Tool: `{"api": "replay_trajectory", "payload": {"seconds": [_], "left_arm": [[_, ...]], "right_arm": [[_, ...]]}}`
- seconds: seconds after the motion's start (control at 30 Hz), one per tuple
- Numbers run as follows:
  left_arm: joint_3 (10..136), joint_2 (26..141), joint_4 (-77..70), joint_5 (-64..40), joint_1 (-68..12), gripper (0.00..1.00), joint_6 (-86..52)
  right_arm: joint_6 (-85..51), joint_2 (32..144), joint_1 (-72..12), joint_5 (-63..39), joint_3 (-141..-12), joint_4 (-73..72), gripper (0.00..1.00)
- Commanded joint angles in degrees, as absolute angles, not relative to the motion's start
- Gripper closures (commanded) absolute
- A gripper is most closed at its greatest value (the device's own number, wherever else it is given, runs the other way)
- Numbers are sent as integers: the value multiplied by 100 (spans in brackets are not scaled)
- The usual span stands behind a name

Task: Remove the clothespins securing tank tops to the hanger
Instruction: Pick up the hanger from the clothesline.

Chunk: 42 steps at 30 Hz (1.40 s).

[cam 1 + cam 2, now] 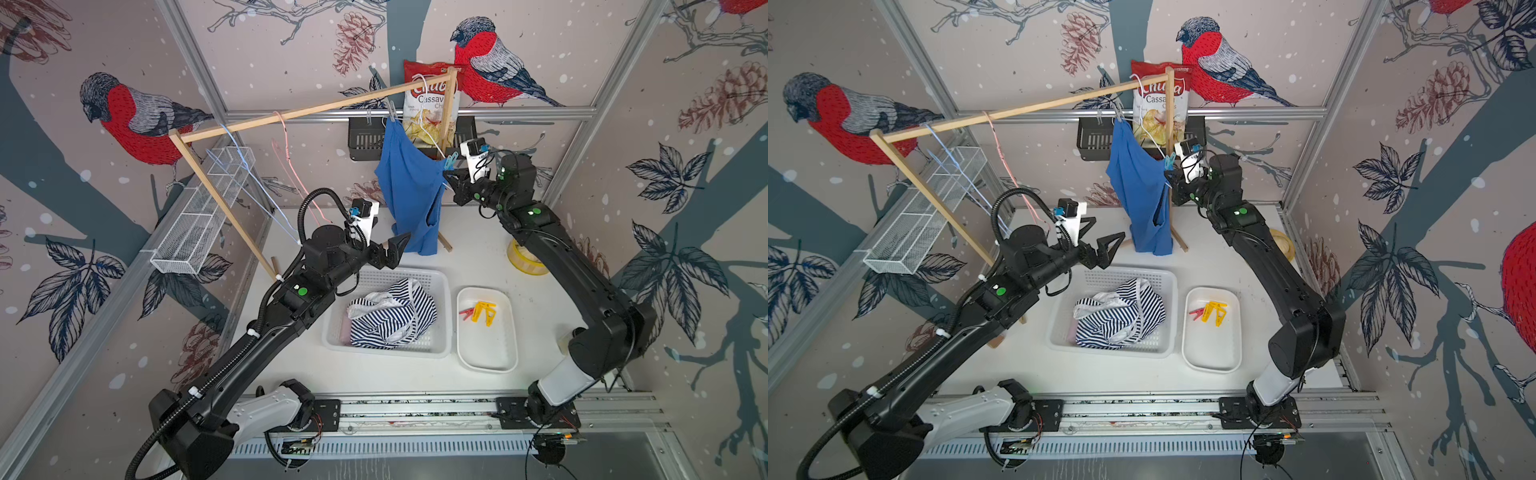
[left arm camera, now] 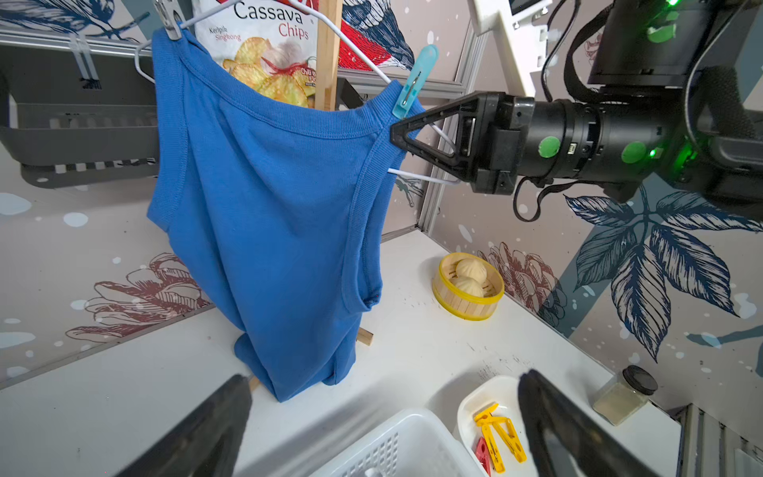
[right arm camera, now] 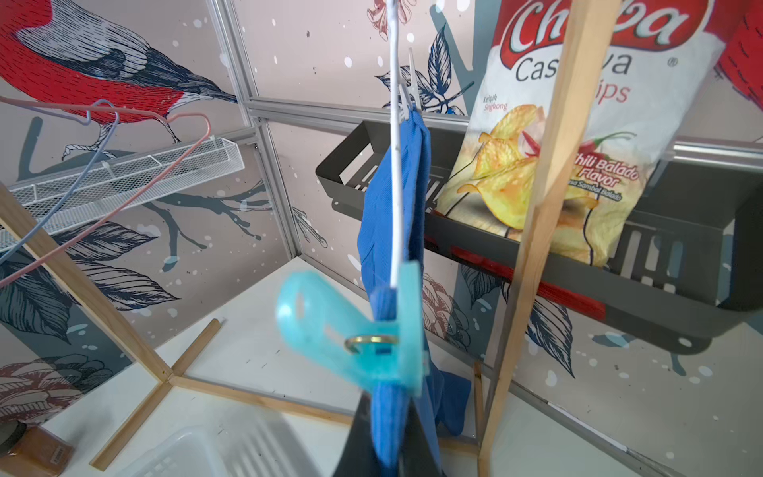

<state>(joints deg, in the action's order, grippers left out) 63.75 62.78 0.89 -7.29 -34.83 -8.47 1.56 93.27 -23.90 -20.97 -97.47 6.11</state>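
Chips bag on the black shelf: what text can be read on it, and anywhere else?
"Cassava Chips": front of the chips bag.
"Keripik Singkong": small print beneath.
"Chili Balado Flavor": lower on the bag.
"Ch…ba": brand logo, middle hidden by the wooden post.
Line under the flavor: too small to read.
Label on the jar: barcode, blurred.

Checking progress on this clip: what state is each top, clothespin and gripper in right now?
blue tank top: hanging on the white hanger, pinned at both shoulders.
teal clothespin: clipped on.
grey clothespin: clipped on.
striped tank top: crumpled in the white basket.
yellow clothespins: loose in the white tray.
red clothespin: loose in the same tray.
right gripper: shut on the blue tank top's strap, below the teal clothespin.
left gripper: open, empty.
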Motion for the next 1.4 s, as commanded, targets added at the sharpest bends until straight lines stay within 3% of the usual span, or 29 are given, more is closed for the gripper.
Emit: {"api": "replay_trajectory", "payload": {"seconds": [0.0,0.27,0.87,1.37], "left_arm": [[6381,6173,161,-508,-3487,1,-718],[6266,6199,-71,-515,-3486,1,-443],[6817,6727,235,-753,-3489,1,-264],[6676,6506,264,-498,-3489,1,-159]], "right_arm": [[218,9205,-2393,-2032,-9851,300,100],[510,9108,-2315,-2188,-9273,-63,100],[404,9518,-2197,-2817,-10315,-176,100],[773,8684,-2335,-2562,-10163,391,100]]}}
